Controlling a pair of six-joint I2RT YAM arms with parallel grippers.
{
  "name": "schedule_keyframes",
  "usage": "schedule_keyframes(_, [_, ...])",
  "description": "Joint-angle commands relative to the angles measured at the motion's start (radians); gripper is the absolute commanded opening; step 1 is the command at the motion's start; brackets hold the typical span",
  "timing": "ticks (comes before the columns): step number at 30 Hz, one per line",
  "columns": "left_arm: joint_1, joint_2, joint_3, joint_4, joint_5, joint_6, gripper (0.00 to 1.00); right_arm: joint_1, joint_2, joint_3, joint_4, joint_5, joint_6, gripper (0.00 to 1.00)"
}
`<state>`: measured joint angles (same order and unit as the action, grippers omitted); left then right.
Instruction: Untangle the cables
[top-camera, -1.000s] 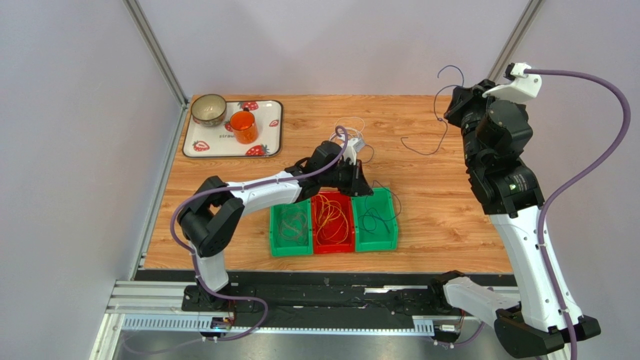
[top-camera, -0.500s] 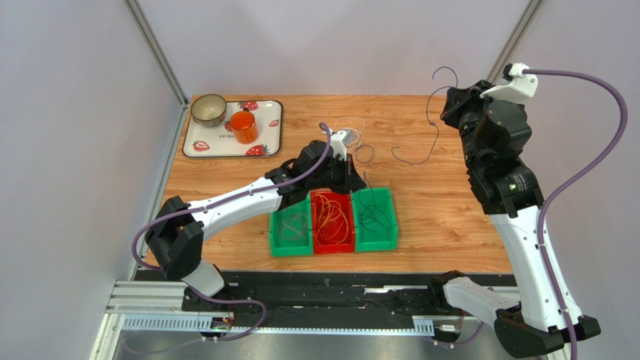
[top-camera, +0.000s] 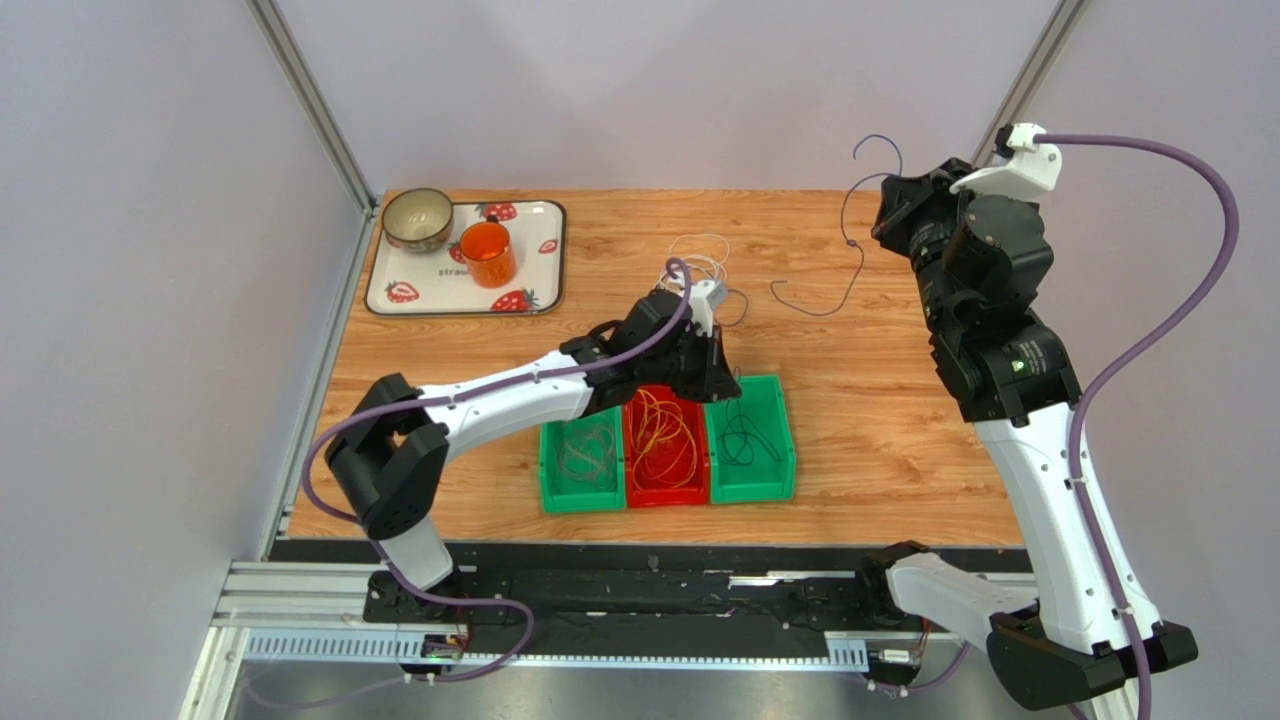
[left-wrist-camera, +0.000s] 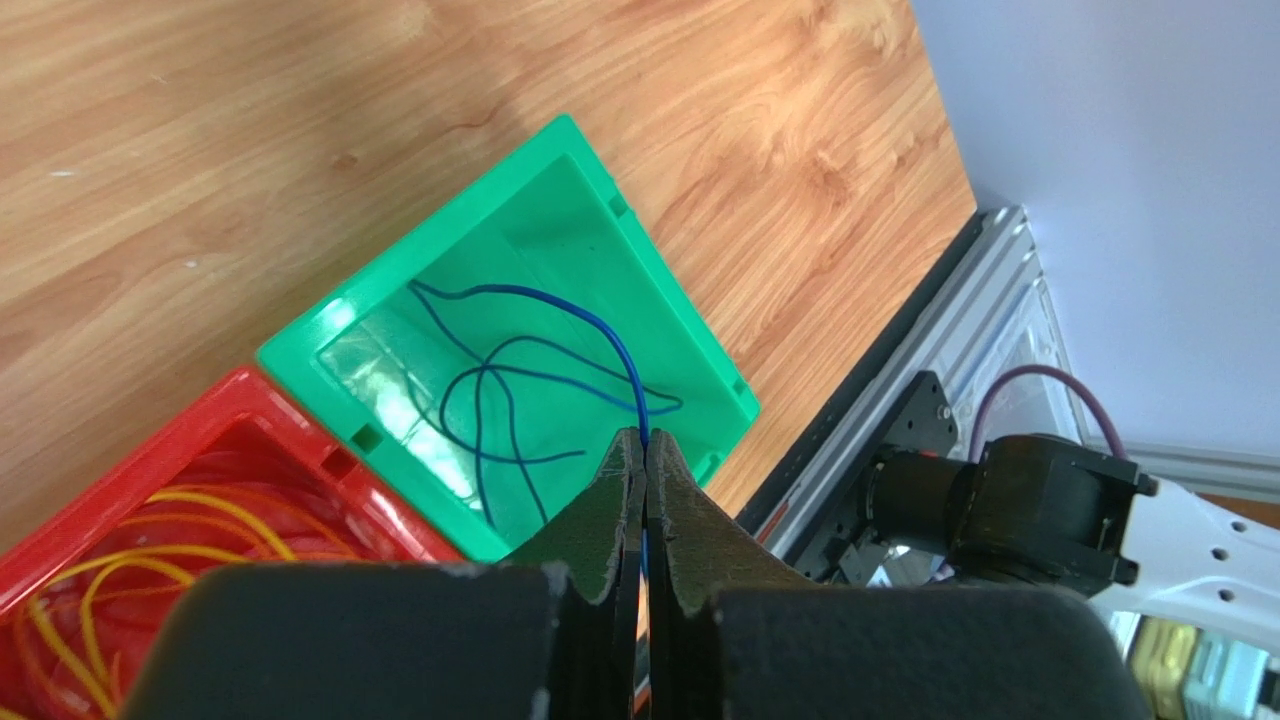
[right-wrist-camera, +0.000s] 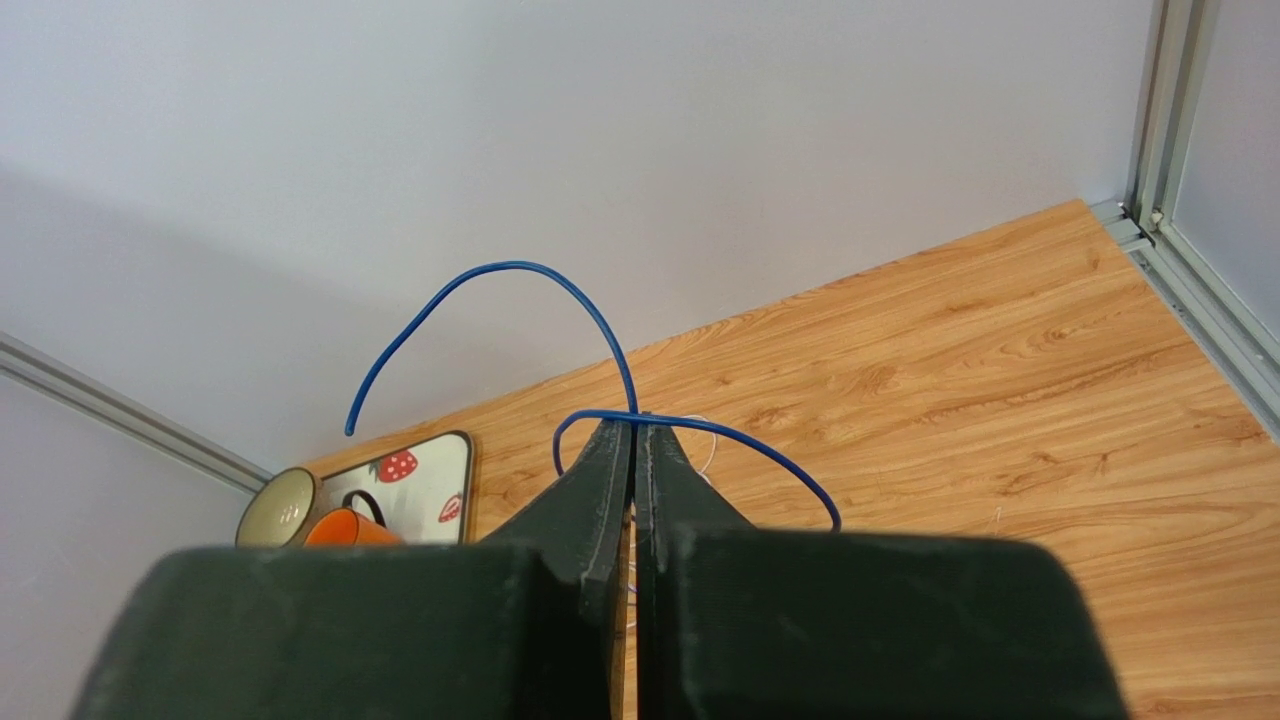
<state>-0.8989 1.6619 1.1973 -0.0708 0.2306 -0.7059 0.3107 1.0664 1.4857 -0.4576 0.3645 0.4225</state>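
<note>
My left gripper (left-wrist-camera: 645, 438) is shut on a thin blue cable (left-wrist-camera: 519, 387) that trails down into the right green bin (left-wrist-camera: 684, 308), where its loops lie. In the top view the left gripper (top-camera: 718, 378) hangs over the bins. My right gripper (right-wrist-camera: 633, 426) is shut on another blue cable (right-wrist-camera: 496, 291), held high at the table's far right; in the top view this cable (top-camera: 845, 258) hangs from the right gripper (top-camera: 890, 210) down to the wood. Orange cables (top-camera: 666, 435) fill the red bin (top-camera: 667, 494). Pale cables (top-camera: 700, 263) lie behind the left gripper.
Three bins stand side by side near the front: a left green bin (top-camera: 580, 497) with thin wires, the red one and the right green one (top-camera: 751, 485). A strawberry tray (top-camera: 451, 296) with a bowl (top-camera: 416, 219) and an orange cup (top-camera: 487, 254) stands at the back left.
The left arm has swung about over the bins, back then forward and right, still shut on its cable. The right gripper has barely moved, its cable still hanging down to the wood.
</note>
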Motion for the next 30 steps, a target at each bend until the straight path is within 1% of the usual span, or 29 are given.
schedule_keyframes(1, [-0.028,0.062,0.071,0.052,0.062,0.003,0.00,-0.005,-0.008,-0.005,0.014,-0.002,0.006,0.00])
schedule_keyframes(6, [-0.032,0.102,0.071,0.066,0.075,0.005,0.00,-0.007,-0.016,-0.015,0.013,-0.006,-0.004,0.00])
schedule_keyframes(12, [-0.032,0.148,0.090,-0.010,0.038,0.012,0.01,-0.005,-0.025,-0.031,0.005,-0.021,-0.007,0.00])
schedule_keyframes(13, [-0.032,0.153,0.097,-0.024,0.035,0.014,0.07,-0.005,-0.031,-0.039,0.005,-0.032,-0.004,0.00])
schedule_keyframes(14, [-0.032,0.163,0.117,-0.059,0.030,0.025,0.18,-0.005,-0.032,-0.047,0.004,-0.053,0.002,0.00])
schedule_keyframes(15, [-0.032,0.164,0.122,-0.075,0.027,0.031,0.22,-0.007,-0.034,-0.056,0.002,-0.061,0.005,0.00])
schedule_keyframes(16, [-0.032,0.157,0.136,-0.090,0.020,0.040,0.29,-0.004,-0.034,-0.061,-0.001,-0.065,0.009,0.00])
schedule_keyframes(18, [-0.032,0.151,0.151,-0.153,-0.019,0.054,0.37,-0.005,-0.031,-0.067,-0.006,-0.078,0.012,0.00])
schedule_keyframes(19, [-0.032,0.144,0.171,-0.171,-0.027,0.060,0.43,-0.005,-0.031,-0.068,-0.010,-0.081,0.010,0.00])
schedule_keyframes(21, [-0.034,0.138,0.197,-0.246,-0.051,0.080,0.48,-0.005,-0.031,-0.070,-0.015,-0.091,0.013,0.00])
schedule_keyframes(23, [-0.032,0.113,0.219,-0.279,-0.065,0.091,0.56,-0.005,-0.031,-0.071,-0.018,-0.099,0.015,0.00])
schedule_keyframes(25, [-0.032,0.089,0.237,-0.322,-0.083,0.106,0.59,-0.005,-0.033,-0.074,-0.016,-0.104,0.024,0.00])
schedule_keyframes(30, [-0.032,0.024,0.266,-0.424,-0.154,0.141,0.60,-0.004,-0.031,-0.073,-0.030,-0.156,0.038,0.00])
